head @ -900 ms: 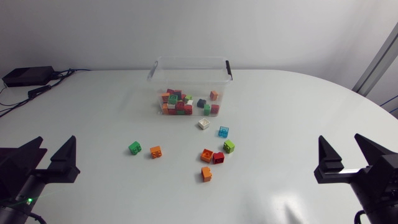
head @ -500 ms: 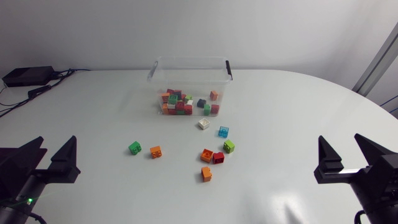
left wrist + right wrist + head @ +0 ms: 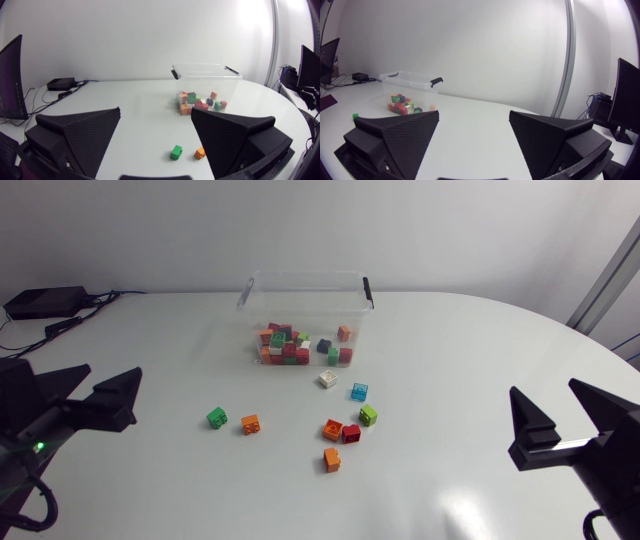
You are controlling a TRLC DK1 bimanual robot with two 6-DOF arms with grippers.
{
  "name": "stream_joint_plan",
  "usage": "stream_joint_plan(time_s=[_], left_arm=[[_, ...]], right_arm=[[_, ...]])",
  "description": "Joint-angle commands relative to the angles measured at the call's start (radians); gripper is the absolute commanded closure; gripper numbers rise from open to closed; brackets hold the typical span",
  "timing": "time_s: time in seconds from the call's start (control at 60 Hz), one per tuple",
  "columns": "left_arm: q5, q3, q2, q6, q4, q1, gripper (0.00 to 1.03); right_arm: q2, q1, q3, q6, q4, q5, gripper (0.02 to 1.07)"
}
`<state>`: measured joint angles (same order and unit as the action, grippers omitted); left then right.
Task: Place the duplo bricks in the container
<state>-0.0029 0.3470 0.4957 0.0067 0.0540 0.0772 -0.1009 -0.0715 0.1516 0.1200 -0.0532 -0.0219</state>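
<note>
The left pincer and right pincer stand spread and empty, well apart from the loose duplo bricks on the worktop near the container; likely light, rigid and smooth, these are best pinched across flat opposite sides

The head camera looks down on the whole worktop. Wrist cameras sit low behind the left pincer and right pincer, facing across it; all share the clear container.
</note>
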Motion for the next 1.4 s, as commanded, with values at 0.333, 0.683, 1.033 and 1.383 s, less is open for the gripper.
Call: stream_joint_plan(time_s=[0.333,0.683,1.033,1.383], left_arm=[[-0.012,0.322,0.569,-0.037,0.196,0.075,0.07],[-0.014,0.497,0.886,0.090,0.337,0.085,0.07],[0.007,0.682,1.218,0.329,0.540,0.113,0.10],[0.012,0.767,1.365,0.340,0.549,0.131,0.31]], right_arm=[[-0.438,-0.016,0.266,-0.016,-0.005,0.017,0.06],[-0.617,-0.042,0.413,-0.039,-0.229,0.076,0.07],[-0.829,-0.045,0.586,0.056,-0.441,0.073,0.07],[-0.933,-0.108,0.560,0.194,-0.444,0.123,0.06]])
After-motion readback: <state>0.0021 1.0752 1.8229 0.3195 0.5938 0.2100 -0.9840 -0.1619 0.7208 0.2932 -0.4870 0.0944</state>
